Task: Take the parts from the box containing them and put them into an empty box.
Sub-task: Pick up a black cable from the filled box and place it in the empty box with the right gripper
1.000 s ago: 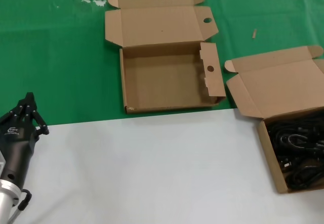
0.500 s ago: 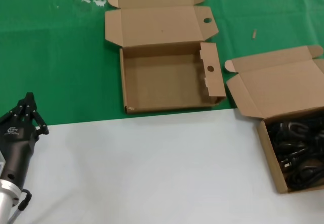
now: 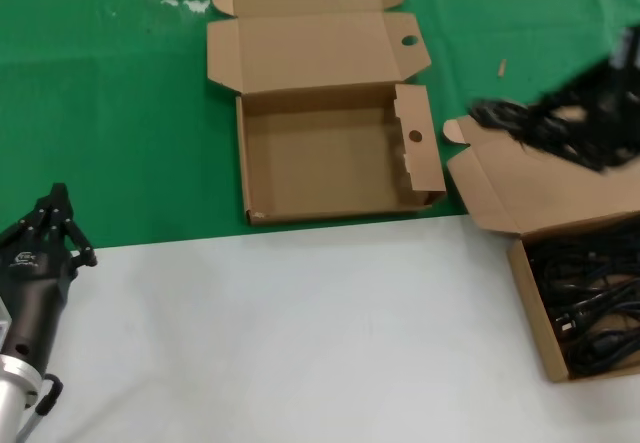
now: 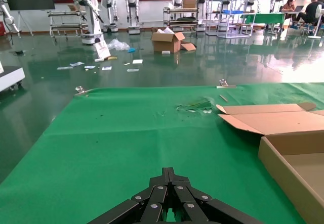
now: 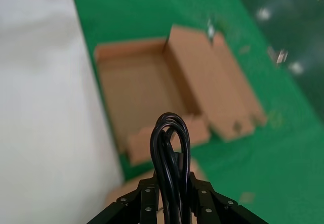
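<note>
My right gripper (image 5: 172,186) is shut on a black power cord (image 5: 170,143), whose loop sticks out past the fingers. In the head view the cord (image 3: 545,123) hangs blurred above the plain lid (image 3: 540,188) of the box containing the parts (image 3: 527,293), at the right edge. Several more black cords (image 3: 590,303) lie in that box. The empty box (image 3: 320,163), with round holes in its flap and wall, sits open at the middle back; it also shows in the right wrist view (image 5: 134,90). My left gripper (image 3: 55,203) is shut and empty at the near left.
Both boxes sit where a green cloth (image 3: 110,113) meets the white table surface (image 3: 300,333). The empty box's lid (image 3: 310,48) lies open toward the back. In the left wrist view its near wall (image 4: 296,171) stands beside the left gripper (image 4: 170,172).
The right gripper has lifted one power cord out of the right box and now holds it above that box's lid. The remaining cords have shifted. The left arm has not moved.
</note>
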You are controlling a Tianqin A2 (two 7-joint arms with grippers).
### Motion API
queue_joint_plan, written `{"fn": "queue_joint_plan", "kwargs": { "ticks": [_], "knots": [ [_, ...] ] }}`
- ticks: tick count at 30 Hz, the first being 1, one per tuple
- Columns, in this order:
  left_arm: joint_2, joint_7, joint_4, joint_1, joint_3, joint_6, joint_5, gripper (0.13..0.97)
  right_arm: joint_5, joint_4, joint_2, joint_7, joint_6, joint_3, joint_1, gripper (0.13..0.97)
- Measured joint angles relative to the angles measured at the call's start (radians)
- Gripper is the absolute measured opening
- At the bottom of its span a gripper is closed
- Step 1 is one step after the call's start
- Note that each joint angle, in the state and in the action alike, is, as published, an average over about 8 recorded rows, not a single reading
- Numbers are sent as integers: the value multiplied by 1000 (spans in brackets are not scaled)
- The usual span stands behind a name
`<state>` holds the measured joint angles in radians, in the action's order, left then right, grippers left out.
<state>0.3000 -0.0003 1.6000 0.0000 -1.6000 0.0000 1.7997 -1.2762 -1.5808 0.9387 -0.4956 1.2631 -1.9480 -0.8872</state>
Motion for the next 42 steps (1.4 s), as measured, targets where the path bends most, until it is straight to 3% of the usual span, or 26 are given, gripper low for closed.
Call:
{"fn": "queue_joint_plan", "kwargs": {
  "ticks": [9, 20, 32, 42],
  "knots": [
    [0, 0, 0, 0, 0, 0, 0, 140, 144, 169, -269, 62, -66, -117, -193, 239],
    [0, 0, 0, 0, 0, 0, 0, 140, 218, 447, -506, 179, -209, -200, -244, 239],
    [0, 0, 0, 0, 0, 0, 0, 140, 190, 716, -663, 317, -343, -219, -243, 239],
    [0, 0, 0, 0, 0, 0, 0, 140, 142, 843, -727, 410, -417, -210, -242, 239]
  ]
}}
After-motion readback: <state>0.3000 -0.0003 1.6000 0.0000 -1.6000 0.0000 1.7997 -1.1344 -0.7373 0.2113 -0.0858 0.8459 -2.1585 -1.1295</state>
